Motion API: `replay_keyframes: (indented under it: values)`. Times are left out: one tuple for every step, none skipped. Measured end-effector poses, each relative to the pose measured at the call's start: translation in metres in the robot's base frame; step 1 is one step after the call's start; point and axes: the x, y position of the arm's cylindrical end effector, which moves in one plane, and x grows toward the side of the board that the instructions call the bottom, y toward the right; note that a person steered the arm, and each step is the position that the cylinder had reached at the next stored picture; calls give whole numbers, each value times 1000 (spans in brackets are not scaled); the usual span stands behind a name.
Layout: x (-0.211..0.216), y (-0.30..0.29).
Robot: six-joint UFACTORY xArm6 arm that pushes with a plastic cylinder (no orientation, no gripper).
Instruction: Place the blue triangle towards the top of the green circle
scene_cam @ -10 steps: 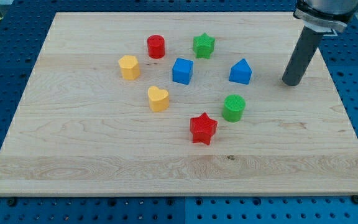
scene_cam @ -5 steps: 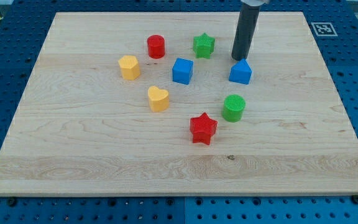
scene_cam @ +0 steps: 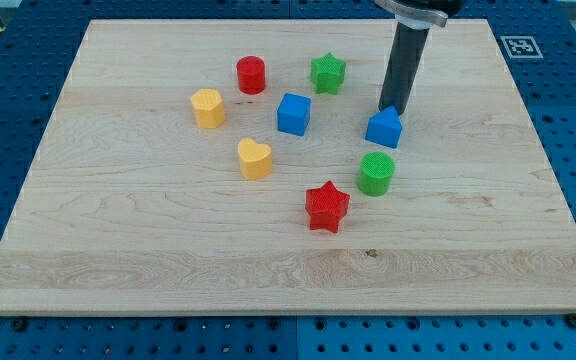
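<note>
The blue triangle (scene_cam: 385,128) lies right of the board's middle, just above the green circle (scene_cam: 376,173) with a small gap between them. My tip (scene_cam: 391,108) stands at the triangle's upper edge, touching or nearly touching it. The dark rod rises from there to the view's top.
A blue cube (scene_cam: 294,113) lies left of the triangle. A green star (scene_cam: 327,73) and a red cylinder (scene_cam: 251,75) lie nearer the top. A yellow hexagon (scene_cam: 207,107), a yellow heart (scene_cam: 255,159) and a red star (scene_cam: 327,207) lie around. The wooden board (scene_cam: 118,250) has blue pegboard about it.
My tip swung from the view's right to the blue triangle's upper edge, then pushed against it. The triangle slid slightly down towards the green circle.
</note>
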Motion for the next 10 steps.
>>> replay_keyframes:
  values:
    - [0, -6]
    - [7, -8]
    - [22, -9]
    - [22, -24]
    - [22, -50]
    - [31, -57]
    - [53, -42]
    - [55, -19]
    - [55, -24]
    - [52, -42]
